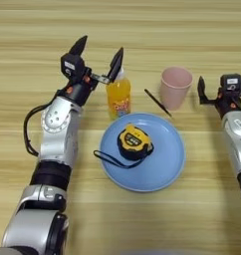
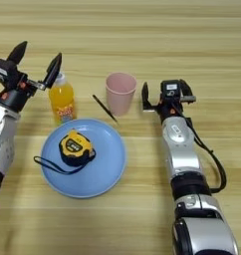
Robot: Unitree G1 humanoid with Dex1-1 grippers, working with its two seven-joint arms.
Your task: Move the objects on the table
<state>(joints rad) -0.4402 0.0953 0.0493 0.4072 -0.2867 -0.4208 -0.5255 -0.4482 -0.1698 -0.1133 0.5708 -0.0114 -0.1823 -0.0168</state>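
The left claw [image 1: 97, 54] hangs with its two black fingers spread wide, one tip just beside the white cap of the orange juice bottle [image 1: 118, 97], which stands upright on the wooden worktop [image 1: 142, 25]. The bottle's label shows coloured print too small to read. The yellow-black tape measure [image 1: 134, 142] lies on a blue plate [image 1: 167, 164], strap trailing left. The pink cup [image 1: 175, 87] stands upright beyond the plate, a thin dark stick [image 1: 158, 102] beside it. The right claw [image 2: 162, 94] rests right of the cup, fingers parted, holding nothing
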